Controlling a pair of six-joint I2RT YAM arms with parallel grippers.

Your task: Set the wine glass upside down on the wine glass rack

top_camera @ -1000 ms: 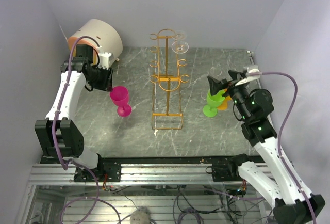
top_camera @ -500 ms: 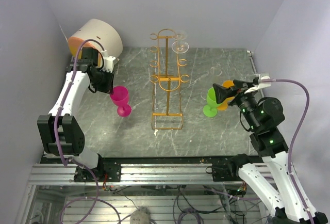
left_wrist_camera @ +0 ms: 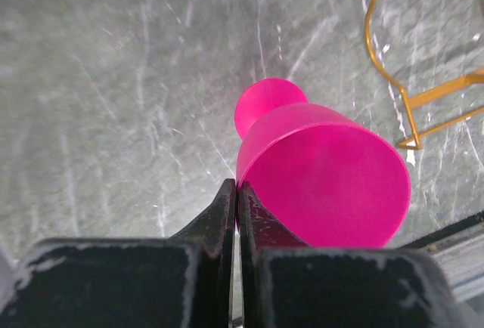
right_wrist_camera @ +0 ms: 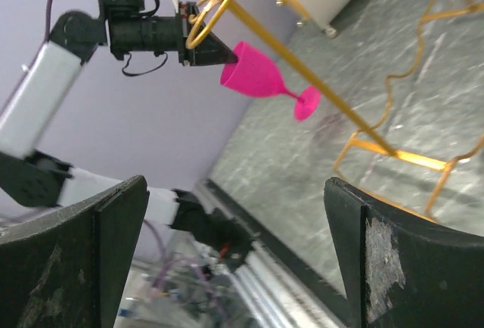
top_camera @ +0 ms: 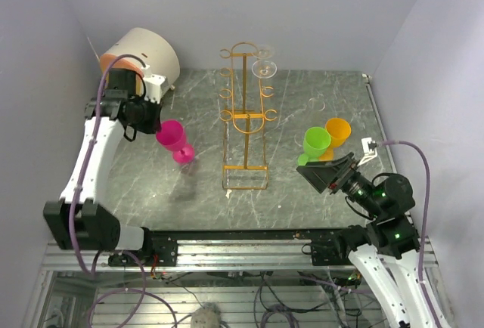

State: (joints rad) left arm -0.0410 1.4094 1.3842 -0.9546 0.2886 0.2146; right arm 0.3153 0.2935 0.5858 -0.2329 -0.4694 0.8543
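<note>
Pink wine glass [left_wrist_camera: 325,184] hangs tilted, rim pinched between closed fingers of left gripper [left_wrist_camera: 237,190].

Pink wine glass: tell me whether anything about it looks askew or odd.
The pink wine glass is askew: it is tilted well off upright, apparently off the table, foot pointing away from the left gripper, whose shut fingers pinch only its rim wall. That thin hold looks precarious. Nothing looks spilled or broken.

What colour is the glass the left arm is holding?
Bright pink. The wine glass shows best in the left wrist view, its rim in the left gripper.
</note>
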